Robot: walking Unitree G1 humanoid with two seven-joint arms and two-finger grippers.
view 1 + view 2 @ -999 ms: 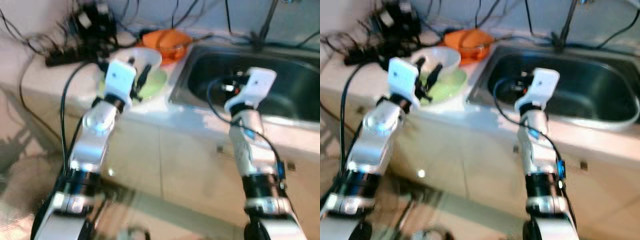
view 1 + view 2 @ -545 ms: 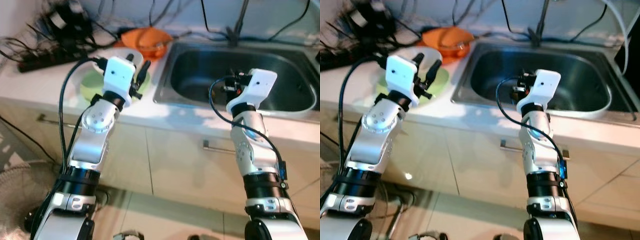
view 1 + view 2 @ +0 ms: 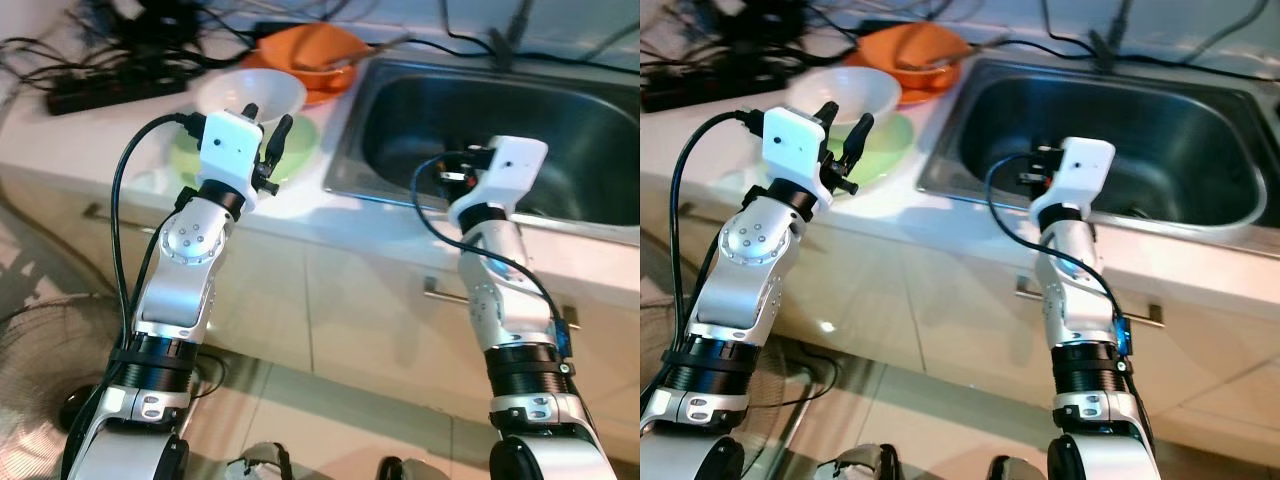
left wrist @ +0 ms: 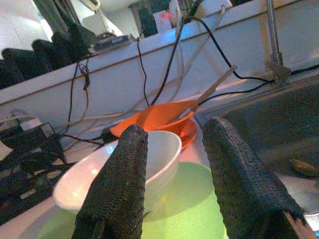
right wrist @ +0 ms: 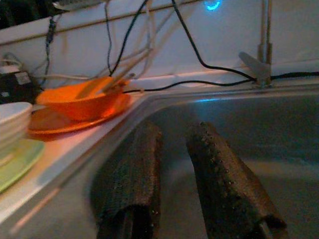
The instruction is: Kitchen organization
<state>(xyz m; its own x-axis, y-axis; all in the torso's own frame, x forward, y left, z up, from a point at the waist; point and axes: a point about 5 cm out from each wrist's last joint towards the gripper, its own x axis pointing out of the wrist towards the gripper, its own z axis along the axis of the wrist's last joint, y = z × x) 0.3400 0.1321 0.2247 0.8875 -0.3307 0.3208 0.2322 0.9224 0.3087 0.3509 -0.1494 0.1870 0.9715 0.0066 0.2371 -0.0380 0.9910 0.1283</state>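
Since earlier: my camera shifted; both arms keep their poses.
Left gripper (image 3: 268, 132): fingers apart, empty, above round pale-green plate (image 3: 300, 152).
White bowl (image 3: 250, 93): on that plate.
Right gripper (image 5: 174, 164): fingers slightly parted, over steel sink (image 3: 560, 130).

One white bowl (image 3: 251, 93), one green plate (image 3: 297, 152), one orange bowl (image 3: 318, 52), one sink (image 3: 560, 130), perhaps one power strip (image 3: 110, 88)

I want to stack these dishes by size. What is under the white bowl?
The white bowl sits on a pale green plate. The bowl covers the middle of the plate, so anything lying between them cannot be seen. The left gripper hovers over the plate, in front of the bowl, open.
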